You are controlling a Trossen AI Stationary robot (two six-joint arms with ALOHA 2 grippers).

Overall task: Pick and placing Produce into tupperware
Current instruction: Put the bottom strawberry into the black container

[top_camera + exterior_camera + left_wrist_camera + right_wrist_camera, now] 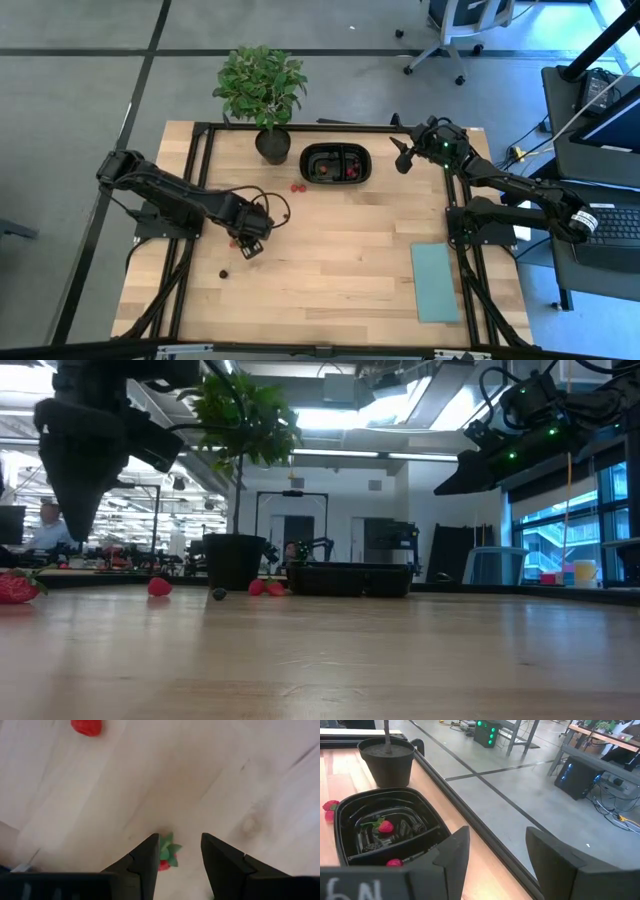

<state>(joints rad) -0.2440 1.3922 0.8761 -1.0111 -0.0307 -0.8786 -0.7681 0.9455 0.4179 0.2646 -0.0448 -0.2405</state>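
The black two-compartment tray (335, 163) lies near the far edge of the wooden desk (330, 270), about midway along it and just beside the potted plant (262, 92). In the right wrist view the tray (380, 827) holds a red strawberry-like piece (385, 826) with green leaves in one compartment, a second red piece (394, 863) near its rim, and a dark, blackberry-like piece (417, 826). Two red pieces (298, 186) lie on the desk just beside the tray, on the side toward the plant pot; the right wrist view shows them (329, 809) outside the tray wall. A small dark piece (223, 273) lies alone nearer the left front corner of the desk.

The left gripper (247, 243) hangs low over the left half of the desk, well apart from the tray. In the left wrist view its fingers (145, 862) stand parted and empty, with a red piece with a green leafy cap (166, 854) on the wood between them, close to one finger; whether it touches that finger cannot be told. Another red piece (87, 726) lies farther off on the desk.

The right gripper (404, 156) is raised over the far edge, near the tray's right end. Its fingers (452, 855) are spread and hold nothing.

A pale teal rectangle (435, 283) lies flat near the right front corner.
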